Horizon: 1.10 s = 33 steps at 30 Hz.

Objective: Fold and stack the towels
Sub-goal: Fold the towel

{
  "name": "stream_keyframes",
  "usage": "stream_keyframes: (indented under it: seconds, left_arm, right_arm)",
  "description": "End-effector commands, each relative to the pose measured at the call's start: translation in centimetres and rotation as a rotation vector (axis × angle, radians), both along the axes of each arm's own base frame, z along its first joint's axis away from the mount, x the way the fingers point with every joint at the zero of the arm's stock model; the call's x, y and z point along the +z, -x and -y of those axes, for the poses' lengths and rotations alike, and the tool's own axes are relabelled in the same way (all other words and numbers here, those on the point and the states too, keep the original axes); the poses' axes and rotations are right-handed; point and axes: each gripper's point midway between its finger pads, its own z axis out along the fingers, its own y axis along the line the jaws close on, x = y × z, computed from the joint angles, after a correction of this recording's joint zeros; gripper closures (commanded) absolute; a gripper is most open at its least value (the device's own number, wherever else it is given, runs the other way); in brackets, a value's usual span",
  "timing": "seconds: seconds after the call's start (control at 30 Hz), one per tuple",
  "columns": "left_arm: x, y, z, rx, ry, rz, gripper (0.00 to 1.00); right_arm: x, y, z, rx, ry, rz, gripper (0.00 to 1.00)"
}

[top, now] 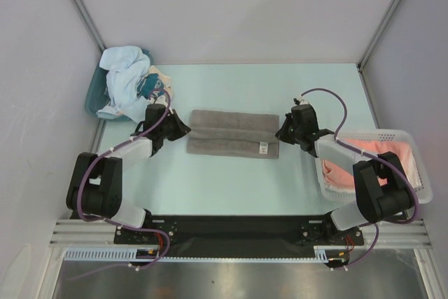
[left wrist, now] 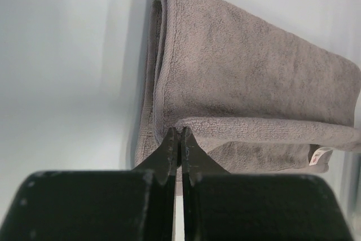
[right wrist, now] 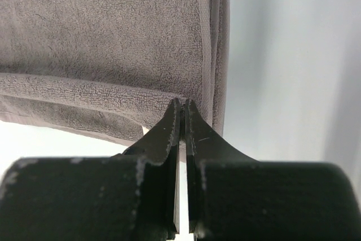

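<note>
Grey towel (top: pixel 233 133): in the top external view we see it folded into a long strip, lying flat near the middle of the table (top: pixel 231 187), with a small white label (top: pixel 264 147) at its near right corner. The left gripper (top: pixel 183 129) sits at the strip's left end and the right gripper (top: pixel 280 133) at its right end, both touching the cloth. Right of the right arm, a salmon-pink towel (top: pixel 371 162) lies in a white basket (top: pixel 392 133). At the far left corner, a light blue towel (top: pixel 126 82) is heaped in a teal bin (top: pixel 94 99), beside a small teal bundle (top: pixel 148 89).

Left wrist view: we note the left gripper (left wrist: pixel 180 132) with its jaws pressed together, only a hairline gap between them. The tips meet on the edge of the upper fold of the grey towel (left wrist: pixel 254 66), and that edge runs straight into the pinch. The label (left wrist: pixel 320 155) shows at the far end of the lower layer. Pale table (left wrist: pixel 67 71) lies to the left of the cloth.

Right wrist view: the right gripper (right wrist: pixel 183 105) is likewise closed tight. Its tips nip the fold edge near the end of the grey towel (right wrist: pixel 101 32). We see the layered hem just right of the tips, then bare table (right wrist: pixel 282 55).
</note>
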Motion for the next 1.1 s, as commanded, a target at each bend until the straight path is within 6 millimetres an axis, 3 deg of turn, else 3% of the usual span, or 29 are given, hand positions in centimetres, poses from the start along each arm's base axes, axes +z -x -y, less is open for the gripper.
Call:
stream_keyframes:
  seconds: [0.0, 0.6, 0.7, 0.83, 0.87, 0.9, 0.93, 1.07]
  left_arm:
    - [1.4, -0.5, -1.0, 0.039, -0.028, 0.063, 1.00]
    - [1.4, 0.6, -1.4, 0.050, -0.030, 0.069, 1.00]
    - [0.8, 1.0, -1.3, 0.048, -0.021, 0.062, 0.94]
    - [0.1, 1.8, -0.9, 0.032, 0.008, 0.060, 0.85]
    - [0.5, 1.9, -0.8, 0.026, 0.014, 0.078, 0.76]
    - [0.3, 2.3, -0.7, 0.020, 0.018, 0.076, 0.75]
    - [0.5, 2.5, -0.7, 0.017, 0.019, 0.082, 0.75]
    - [2.9, 3.4, -1.0, 0.016, 0.019, 0.146, 0.71]
  right_arm:
    - [0.4, 0.0, 1.1, -0.044, 0.026, 0.029, 1.00]
    - [-0.2, 1.3, 0.9, -0.036, 0.023, 0.022, 1.00]
    - [-0.9, 1.8, 0.7, -0.024, 0.028, 0.005, 0.99]
    - [-1.3, 2.3, 0.8, -0.021, 0.034, -0.004, 0.85]
    - [-1.0, 2.4, 0.8, -0.018, 0.032, 0.003, 0.80]
    - [-1.0, 2.6, 0.9, -0.020, 0.036, -0.007, 0.70]
    - [-0.8, 2.7, 1.0, -0.021, 0.039, -0.006, 0.66]
    - [1.3, 2.9, 1.6, -0.039, 0.052, 0.020, 0.57]
